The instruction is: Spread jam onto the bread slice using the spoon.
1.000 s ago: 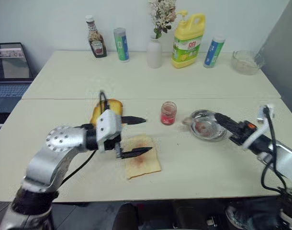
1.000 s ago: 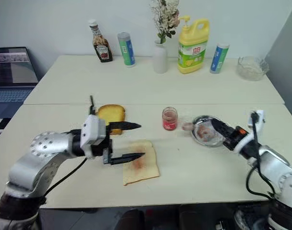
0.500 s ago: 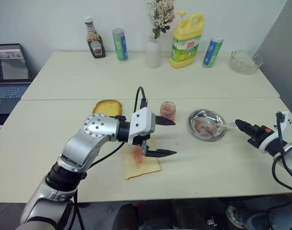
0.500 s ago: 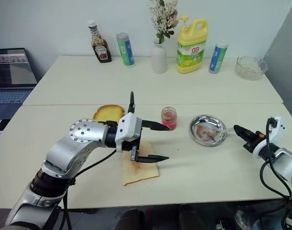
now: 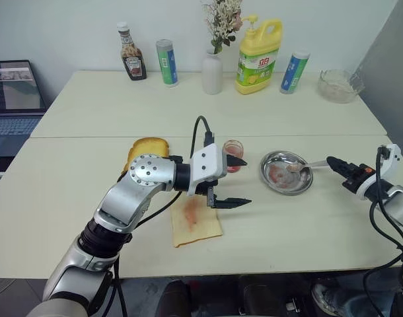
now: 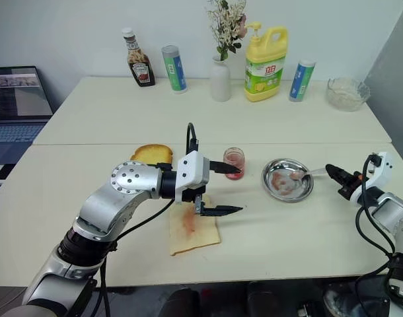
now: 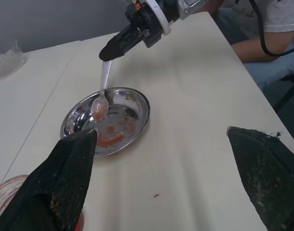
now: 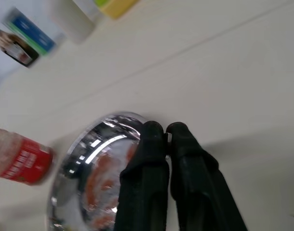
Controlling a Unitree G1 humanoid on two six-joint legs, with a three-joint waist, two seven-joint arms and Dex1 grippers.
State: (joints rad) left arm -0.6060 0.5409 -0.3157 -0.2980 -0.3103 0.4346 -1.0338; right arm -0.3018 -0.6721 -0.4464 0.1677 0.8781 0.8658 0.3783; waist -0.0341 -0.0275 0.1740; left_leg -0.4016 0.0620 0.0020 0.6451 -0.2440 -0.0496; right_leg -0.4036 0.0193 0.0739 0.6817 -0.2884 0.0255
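The bread slice, thin and pale with a reddish smear, lies near the table's front. Just past its far right corner my left gripper hangs open with nothing between its fingers. The upper finger crosses in front of the jam jar. The spoon has its jam-smeared bowl resting in the round steel dish, while its handle runs out to the right. My right gripper is shut on the end of that handle, beside the dish.
A thicker golden toast lies left of the jar, behind my left arm. A ketchup bottle, two tubes, a vase, a yellow detergent bottle and a glass bowl line the far edge. A laptop sits at left. A person sits past the table's front edge, toward its right end.
My left gripper has swung to the right across the bread slice toward the jam jar, staying open. My right gripper has drawn back from over the dish to its right side, leaving the spoon's bowl in it.
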